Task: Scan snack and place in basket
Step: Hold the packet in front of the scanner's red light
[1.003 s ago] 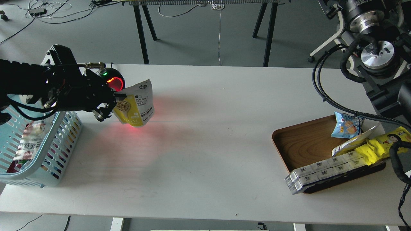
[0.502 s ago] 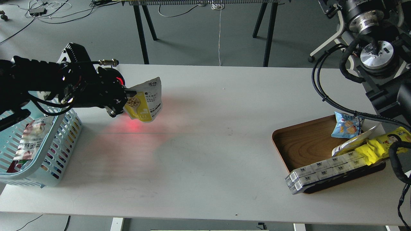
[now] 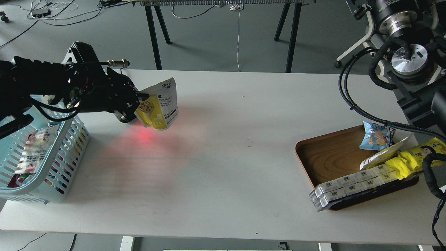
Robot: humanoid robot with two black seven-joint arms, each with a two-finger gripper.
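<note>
The snack (image 3: 158, 106), a yellow-and-white pouch showing round tan pieces, hangs above the table at the back left. My left gripper (image 3: 138, 101) is shut on the pouch's left edge and holds it tilted in the air. The light blue basket (image 3: 66, 134) stands at the table's left edge, just left of and below the gripper, with packets inside. A red glow (image 3: 144, 137) lies on the table under the pouch. My right gripper is out of view; only right arm joints (image 3: 411, 59) show at the top right.
A brown wooden tray (image 3: 331, 153) sits at the right with a small blue snack packet (image 3: 376, 136), a long yellow wrapper with a cartoon face (image 3: 418, 155) and a row of white boxes (image 3: 348, 186). Black cables (image 3: 352, 101) hang over the table's right side.
My left gripper has moved right and slightly up with the pouch. The scanner's red ring, seen behind the gripper earlier, is now hidden by it. The red glow on the table stayed almost in place.
</note>
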